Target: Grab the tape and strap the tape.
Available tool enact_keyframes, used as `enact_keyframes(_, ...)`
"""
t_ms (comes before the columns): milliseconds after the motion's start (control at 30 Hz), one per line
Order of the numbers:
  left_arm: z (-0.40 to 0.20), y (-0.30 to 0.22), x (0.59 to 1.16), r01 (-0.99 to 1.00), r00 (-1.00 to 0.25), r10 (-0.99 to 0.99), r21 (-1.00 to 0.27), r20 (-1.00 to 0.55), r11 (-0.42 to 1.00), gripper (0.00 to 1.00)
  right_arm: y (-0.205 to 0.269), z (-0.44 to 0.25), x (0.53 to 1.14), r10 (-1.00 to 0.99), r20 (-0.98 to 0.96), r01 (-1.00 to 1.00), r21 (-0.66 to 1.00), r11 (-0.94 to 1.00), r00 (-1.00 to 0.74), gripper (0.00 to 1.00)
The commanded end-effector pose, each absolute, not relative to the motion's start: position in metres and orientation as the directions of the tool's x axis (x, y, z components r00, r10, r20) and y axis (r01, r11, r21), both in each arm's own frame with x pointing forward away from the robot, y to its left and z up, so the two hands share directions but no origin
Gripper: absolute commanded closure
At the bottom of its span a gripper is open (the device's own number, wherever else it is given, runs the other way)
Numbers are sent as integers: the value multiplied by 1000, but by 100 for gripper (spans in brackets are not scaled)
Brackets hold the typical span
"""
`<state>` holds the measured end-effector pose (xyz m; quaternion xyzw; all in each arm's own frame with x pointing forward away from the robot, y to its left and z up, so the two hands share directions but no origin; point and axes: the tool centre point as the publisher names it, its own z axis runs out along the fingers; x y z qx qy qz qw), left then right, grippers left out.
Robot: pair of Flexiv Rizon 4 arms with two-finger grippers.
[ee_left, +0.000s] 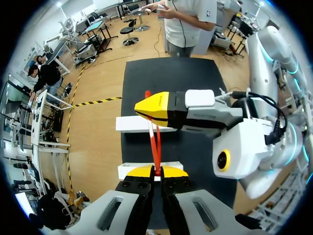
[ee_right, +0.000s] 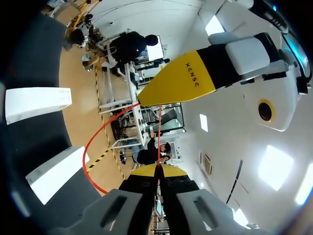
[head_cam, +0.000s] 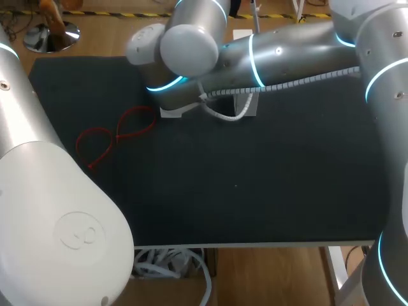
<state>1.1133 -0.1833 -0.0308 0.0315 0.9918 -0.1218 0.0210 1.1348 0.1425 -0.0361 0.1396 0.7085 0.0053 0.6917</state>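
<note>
Pinching the thin red flat tape (ee_left: 155, 147) at two spots, you are completing the grab.
Your left gripper (ee_left: 157, 170) and right gripper (ee_right: 157, 171) are both clamping it; the strapping is looking undone.

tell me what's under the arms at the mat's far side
A white block and a second block poke out. The head view hides the grippers; the left wrist view shows the left gripper and right gripper gripping a red tape.
</note>
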Motion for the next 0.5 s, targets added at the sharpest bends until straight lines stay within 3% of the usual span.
enact_keyframes(33,-30,-184,1113,67,-997,58,-236,-47,969,100,146,-34,1135,204,-979,194,199,961,-10,100)
enact_keyframes(500,-30,-184,1113,67,-997,58,-236,-47,969,100,152,-35,1131,212,-977,184,205,961,-15,100)
